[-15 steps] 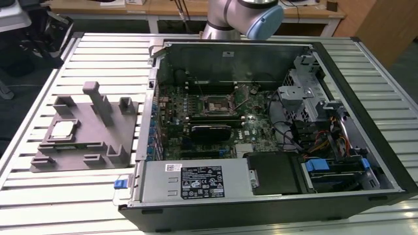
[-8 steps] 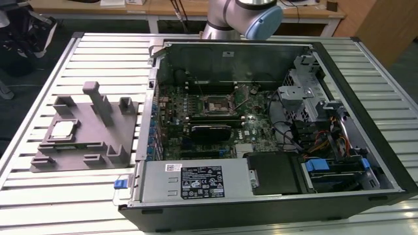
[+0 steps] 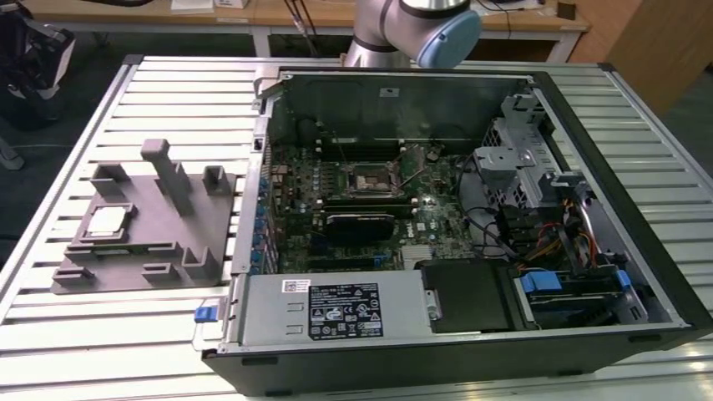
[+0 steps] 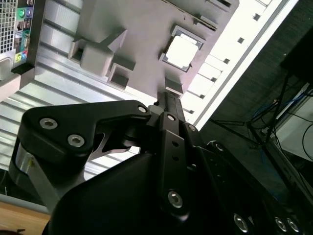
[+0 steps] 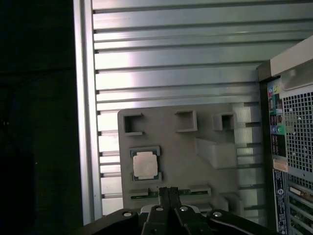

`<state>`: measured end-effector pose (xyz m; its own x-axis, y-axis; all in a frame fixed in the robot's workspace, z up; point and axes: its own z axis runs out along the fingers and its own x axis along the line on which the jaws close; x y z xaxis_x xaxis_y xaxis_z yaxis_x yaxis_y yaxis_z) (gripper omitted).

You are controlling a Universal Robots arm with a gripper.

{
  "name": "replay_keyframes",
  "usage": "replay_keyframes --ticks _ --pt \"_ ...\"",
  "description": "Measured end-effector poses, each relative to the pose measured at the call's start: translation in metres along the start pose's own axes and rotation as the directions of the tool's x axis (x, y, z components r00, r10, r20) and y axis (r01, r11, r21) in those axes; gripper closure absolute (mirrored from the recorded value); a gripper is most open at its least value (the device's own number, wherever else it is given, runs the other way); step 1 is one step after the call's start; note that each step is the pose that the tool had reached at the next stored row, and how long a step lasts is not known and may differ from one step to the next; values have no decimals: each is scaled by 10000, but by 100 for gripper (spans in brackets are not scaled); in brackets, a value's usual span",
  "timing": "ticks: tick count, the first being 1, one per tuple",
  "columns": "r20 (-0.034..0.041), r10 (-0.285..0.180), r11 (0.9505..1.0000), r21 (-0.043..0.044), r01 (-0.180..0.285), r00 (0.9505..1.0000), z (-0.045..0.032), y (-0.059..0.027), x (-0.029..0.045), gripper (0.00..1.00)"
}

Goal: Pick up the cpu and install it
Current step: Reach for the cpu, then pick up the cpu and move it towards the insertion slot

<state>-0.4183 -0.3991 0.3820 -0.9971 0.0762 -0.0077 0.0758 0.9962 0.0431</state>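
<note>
The cpu point(image 3: 106, 221), a small silver square with a pale rim, lies flat in a recess of the grey moulded tray point(image 3: 156, 238) on the exterior view's left. In both wrist views it shows from well above, as the cpu point(image 5: 145, 164) point(image 4: 181, 51) in the tray point(image 5: 171, 142) point(image 4: 142, 24). My gripper point(image 5: 168, 192) point(image 4: 172, 98) hangs high over the tray's edge, fingers pressed together with nothing between them, apart from the chip. The dark socket point(image 3: 368, 179) with its metal frame sits on the motherboard inside the open computer case point(image 3: 624, 175).
The tray carries several upright blocks point(image 3: 167, 163). The case's rear panel point(image 5: 288, 142) stands beside the tray. The slatted metal table point(image 3: 134, 326) ends close past the tray, with dark floor beyond its edge point(image 5: 80, 122). The arm's base point(image 3: 407, 29) rises behind the case.
</note>
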Motion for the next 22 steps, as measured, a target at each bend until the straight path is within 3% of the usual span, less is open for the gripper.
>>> replay_keyframes --ticks 6,10,19,22 --pt "-38 2 10000 2 -2 10000 15 -9 106 89" --pt "-130 6 10000 10 -6 9999 77 -14 112 89" --pt "-129 5 10000 9 -4 9999 240 -34 112 89" --pt "-135 -12 10000 -63 11 9999 280 -40 112 89"
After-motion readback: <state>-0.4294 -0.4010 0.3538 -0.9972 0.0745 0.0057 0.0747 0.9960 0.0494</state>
